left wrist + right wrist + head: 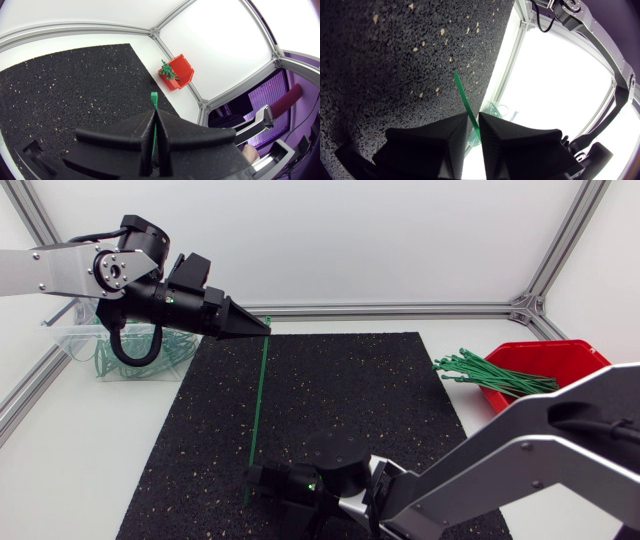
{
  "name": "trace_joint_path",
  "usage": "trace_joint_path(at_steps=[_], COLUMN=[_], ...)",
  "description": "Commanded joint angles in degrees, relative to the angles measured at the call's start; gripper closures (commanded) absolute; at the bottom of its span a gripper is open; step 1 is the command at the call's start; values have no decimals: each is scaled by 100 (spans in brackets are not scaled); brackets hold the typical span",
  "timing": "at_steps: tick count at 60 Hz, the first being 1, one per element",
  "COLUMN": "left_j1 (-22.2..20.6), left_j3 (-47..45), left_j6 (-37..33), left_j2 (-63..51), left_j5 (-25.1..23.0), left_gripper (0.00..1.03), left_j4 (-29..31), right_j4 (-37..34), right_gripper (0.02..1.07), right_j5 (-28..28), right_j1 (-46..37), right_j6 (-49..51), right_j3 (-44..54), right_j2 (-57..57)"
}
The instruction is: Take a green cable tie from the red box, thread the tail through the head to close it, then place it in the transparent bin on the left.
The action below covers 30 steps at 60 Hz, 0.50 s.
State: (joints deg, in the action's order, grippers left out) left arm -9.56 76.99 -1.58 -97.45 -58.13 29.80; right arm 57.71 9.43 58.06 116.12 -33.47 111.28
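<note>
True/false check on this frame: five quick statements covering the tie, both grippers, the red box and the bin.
1. The green cable tie runs straight from the left gripper to the right gripper. True.
2. The left gripper is open and empty. False: it is shut on one end of the tie.
3. The tie is already closed into a loop. False: it is one straight strip, with the tail not threaded through the head.
4. The red box has more green ties sticking out of it. True.
5. The transparent bin is empty. False: green ties lie in it.
</note>
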Motion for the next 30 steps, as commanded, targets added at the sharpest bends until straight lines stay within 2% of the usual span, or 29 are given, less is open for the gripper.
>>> trace_joint_path(at_steps=[1, 30], left_j1=[-46, -28], left_j3=[9, 53], left_j6=[-114, -114], left_j2=[42, 33], left_j5=[3, 21], left_gripper=[100, 100], left_j4=[61, 61], right_j4=[-32, 12], right_gripper=[83, 84], right_j5=[59, 24], right_j1=[91, 223], right_j6=[25, 43], right_j3=[201, 500], right_j2=[139, 192])
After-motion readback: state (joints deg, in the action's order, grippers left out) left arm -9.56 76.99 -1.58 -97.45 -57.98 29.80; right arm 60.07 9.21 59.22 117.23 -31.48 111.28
